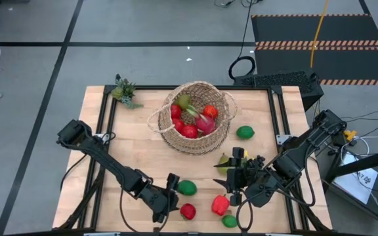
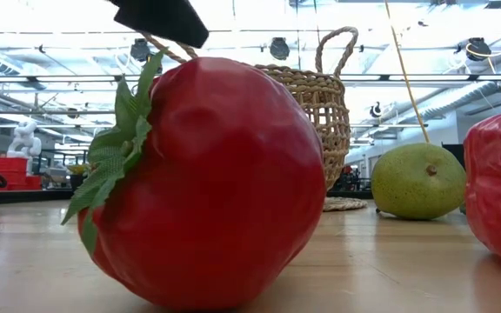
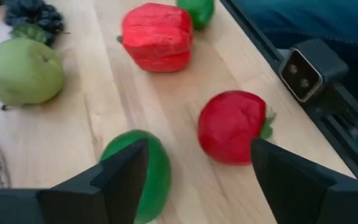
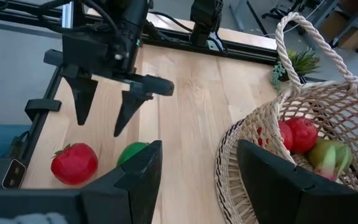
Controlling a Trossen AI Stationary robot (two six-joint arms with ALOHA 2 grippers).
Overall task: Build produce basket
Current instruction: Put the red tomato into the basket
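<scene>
In the low view a red tomato fills most of the frame and hides much of the basket behind it; a red pepper is cut off at the right edge. Seen from above, the basket sits at upper centre of the table, holding red fruit and a pink dragonfruit (the rest is hard to make out). The left gripper, at lower centre, hangs spread and empty above the tomato and a green lime. The right gripper, right of centre, stands parted, holding nothing.
</scene>
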